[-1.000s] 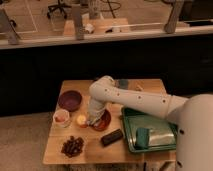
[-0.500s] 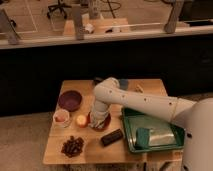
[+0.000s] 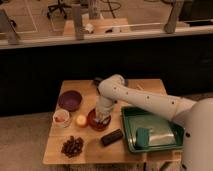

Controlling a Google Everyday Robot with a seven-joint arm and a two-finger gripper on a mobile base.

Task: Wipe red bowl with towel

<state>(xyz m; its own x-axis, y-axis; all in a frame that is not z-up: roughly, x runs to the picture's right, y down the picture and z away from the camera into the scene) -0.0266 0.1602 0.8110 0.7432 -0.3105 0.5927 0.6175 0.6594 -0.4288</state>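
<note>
Pincer (image 3: 102, 119) down inside red bowl (image 3: 95, 122) at tabletop (image 3: 90, 150) centre, purple bowl (image 3: 69, 100) far-left of it; pincer's opening cannot be told.

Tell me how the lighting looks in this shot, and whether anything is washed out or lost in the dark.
Camera view: warm, dim light on the wooden table; the band behind it is nearly black, the floor beyond brighter. The white arm is the brightest thing and slightly washed out. The whole picture is soft. The gripper sits over the red bowl, shading it and hiding the towel.
</note>
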